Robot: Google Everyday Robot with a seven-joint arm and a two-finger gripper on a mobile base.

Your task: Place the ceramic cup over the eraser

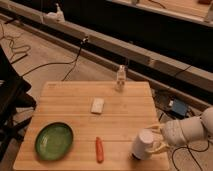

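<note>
The camera view looked down on a wooden table (75, 95) standing on a floor strewn with cables. At the table's near right corner the gripper (154, 139) came in from the right on a thick white arm (192, 131), its two fingers (156, 129) set on either side of the cup (143, 144) but no longer clasping it. The cup was tipped over, its flat base turned up and slightly toward the right, its mouth facing down toward the boards. A small dark patch showed just under the cup's lower edge; whether that was the eraser or only shadow could not be told. To the left of the cup, apart from it, lay an orange carrot (99, 149), pointing away from the front edge. Farther left, near the front left corner, sat a green plate (54, 141). A flat white block (97, 105) lay near the middle of the table. A small white bottle (120, 78) stood upright at the far edge, right of centre, well apart from the cup.
</note>
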